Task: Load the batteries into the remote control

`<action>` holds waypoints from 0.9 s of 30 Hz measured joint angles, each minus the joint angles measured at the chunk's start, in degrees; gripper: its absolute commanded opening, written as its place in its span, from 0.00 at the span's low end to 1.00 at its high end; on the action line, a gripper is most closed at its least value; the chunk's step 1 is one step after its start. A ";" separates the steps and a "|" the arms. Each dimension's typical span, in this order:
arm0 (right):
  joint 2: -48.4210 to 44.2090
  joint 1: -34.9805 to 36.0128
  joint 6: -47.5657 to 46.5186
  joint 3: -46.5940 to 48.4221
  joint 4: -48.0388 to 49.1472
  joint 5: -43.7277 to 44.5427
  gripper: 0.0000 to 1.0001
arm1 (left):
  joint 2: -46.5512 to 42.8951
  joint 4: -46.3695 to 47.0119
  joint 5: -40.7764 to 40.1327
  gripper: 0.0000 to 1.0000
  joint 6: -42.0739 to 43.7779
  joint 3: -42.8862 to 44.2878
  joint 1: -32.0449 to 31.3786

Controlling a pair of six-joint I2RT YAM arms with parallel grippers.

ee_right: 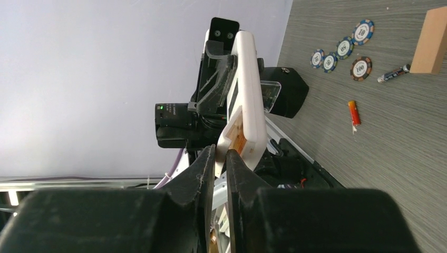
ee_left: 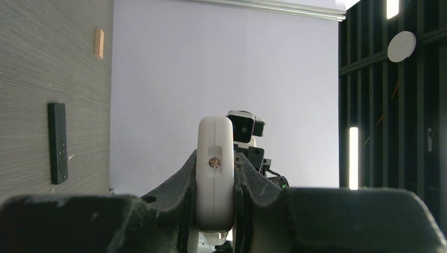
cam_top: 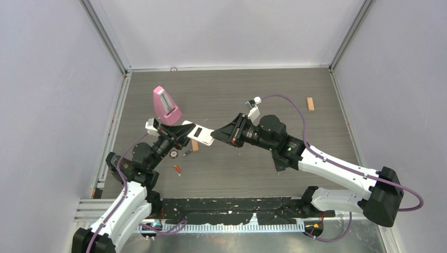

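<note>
My left pincer [ee_left: 215, 164] is clamped on the white remote [ee_left: 215, 179], which sits edge-on between the two black fingers [ee_left: 176, 182]. Its rounded plastic end pokes up past them, with a small brass-coloured dot set in a shallow recess. From the top camera, that pincer [cam_top: 181, 133] holds the remote [cam_top: 197, 133] near its left end, lifted off the desk [cam_top: 274, 84].

My right pincer [ee_right: 221, 158] has its fingers [ee_right: 203, 168] almost together, nipping a thin white edge at the remote's near end [ee_right: 250, 89]. A tan-orange patch shows on the remote just above the grip. I cannot tell whether the nipped piece is a cover or the body itself. From above, this pincer [cam_top: 224, 134] meets the remote's right tip.

Both wrist views are largely blocked by dark, matte finger housings along the bottom, and the far part of the remote shows in front of the opposite arm.

The batteries lie on the grey wood-grain desk, not in the remote. An orange-red battery [ee_right: 354, 112] is below the left pincer in the top view [cam_top: 178, 169]. A darker battery [ee_right: 392, 74] lies just beside a tan wooden block [ee_right: 431, 39] that the frame edge cuts off. Five round poker chips [ee_right: 345, 46] cluster near it. A slim black remote [ee_left: 58, 142] lies flat farther off, and a pink tapered object [cam_top: 166, 105] stands just beyond the left pincer.
</note>
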 measured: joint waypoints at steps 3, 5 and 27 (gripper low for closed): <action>-0.37 0.00 -0.42 0.00 -1.46 0.28 0.23 | 0.11 0.02 -0.02 0.00 0.02 0.00 0.00; -0.57 0.00 -0.63 0.00 -2.38 0.46 0.25 | 0.28 -0.02 -0.02 0.00 0.31 0.00 0.00; -2.69 0.00 -1.46 0.55 -8.17 1.16 0.73 | 0.81 0.02 -0.31 0.00 1.27 0.00 0.00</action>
